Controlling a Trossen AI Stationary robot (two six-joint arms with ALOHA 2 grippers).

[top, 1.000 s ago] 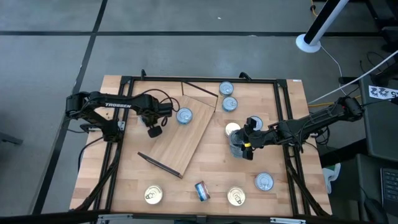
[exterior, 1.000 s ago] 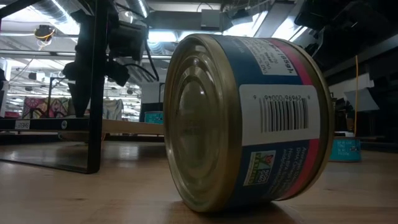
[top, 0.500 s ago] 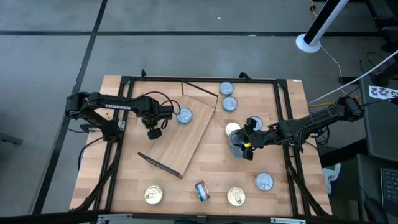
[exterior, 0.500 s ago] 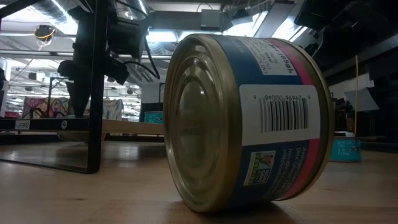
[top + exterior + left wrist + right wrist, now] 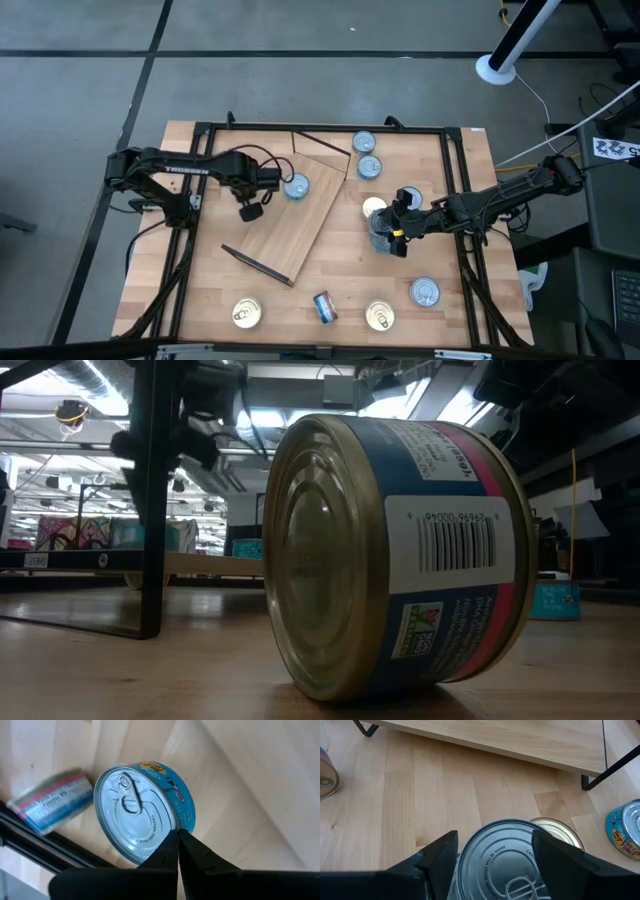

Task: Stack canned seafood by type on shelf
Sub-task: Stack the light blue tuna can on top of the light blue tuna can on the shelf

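Observation:
My left gripper is shut and hangs over the near rim of a silver-topped, blue-labelled can. That can stands flat on the plywood shelf, at its far part. The low view shows this gripper high above the board. My right gripper is part open around another silver-topped can, right of the shelf. A gold-lidded can sits just behind it. My right gripper pinches the silver-topped can between its two fingers, one on each side of the can's side wall. It comes slanting down from the table's right side. The can stays upright, lid up. Whether its base is on the table is hidden.
Two silver-topped cans stand near the far edge, another near the right front. Two gold-lidded cans stand along the near edge. A blue-red can lies on its side between them. Dark frame bars border the shelf.
My left gripper has risen from just above the shelf, climbing toward the top of the low view. The can on the shelf stays where it was. My right arm and its can have kept still.

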